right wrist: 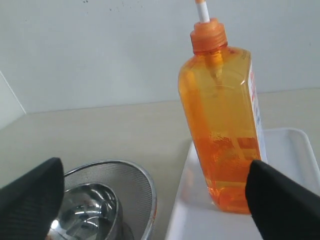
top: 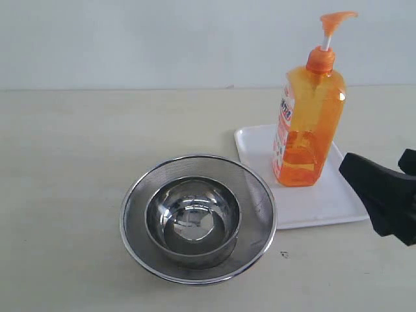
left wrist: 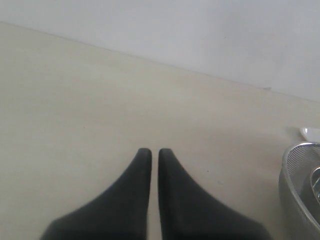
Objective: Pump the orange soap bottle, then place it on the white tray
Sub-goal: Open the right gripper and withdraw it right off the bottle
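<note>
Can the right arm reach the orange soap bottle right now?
Probably yes: the right gripper is open and faces the orange soap bottle, upright on the white tray, with nothing between them.

Beige tabletop (top: 78, 162), plain pale wall (top: 130, 39) behind.

All I see of my left gripper (left wrist: 150, 152) is two matte black fingers (left wrist: 125, 205), broad at the base and curving in to narrow, rounded tips. My right gripper (right wrist: 155, 172) has the same black fingers, one showing a fine woven grain. On the exterior camera they look like thick, blunt wedges.
</note>
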